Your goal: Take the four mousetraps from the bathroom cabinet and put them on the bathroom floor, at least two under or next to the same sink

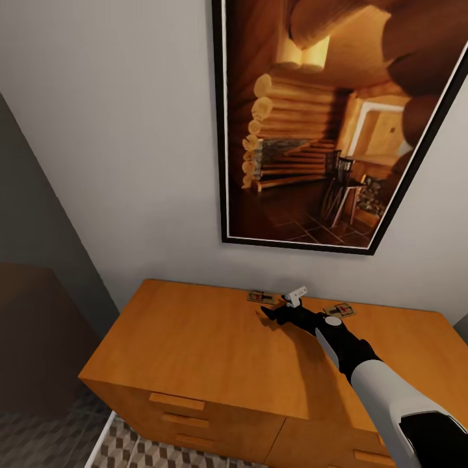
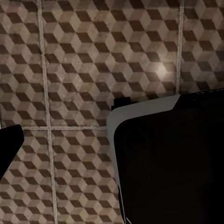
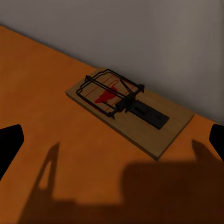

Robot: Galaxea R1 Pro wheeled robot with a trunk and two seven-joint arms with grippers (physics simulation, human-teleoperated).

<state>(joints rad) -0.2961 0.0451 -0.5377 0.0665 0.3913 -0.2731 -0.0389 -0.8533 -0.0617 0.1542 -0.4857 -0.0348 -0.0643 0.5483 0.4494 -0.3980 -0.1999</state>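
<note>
- Mousetraps sit on top of the cabinet point(image 1: 214, 338) rather than in a drawer: we see one mousetrap point(image 1: 261, 296) near the back edge by the wall, and a second mousetrap point(image 1: 340, 311) further along that same edge, well apart from the first.
- We cannot tell where the other two are from these views.
- Our right gripper point(image 1: 278, 314) is stretched across the cabinet top and hangs just in front of the first trap, between the two; the long reach looks necessary because the traps lie so close to the wall.
- In the right wrist view the mousetrap point(image 3: 130, 110) lies flat on the orange wood, its wire bar and black bait plate facing up, centred between the two dark fingertips at the frame edges. The fingers stand wide apart, holding nothing, which suits a grasp across so thin a board.
- The left wrist view looks straight down at the bathroom floor point(image 2: 70, 70), its cube-pattern tiles bare; a dark fingertip shows at the edge, but we cannot tell whether the left gripper is spread or closed.
- We judge the task barely begun: both visible traps are on the cabinet, none on the tiles.
- A large framed picture point(image 1: 325, 123) hangs on the wall above the cabinet.
</note>
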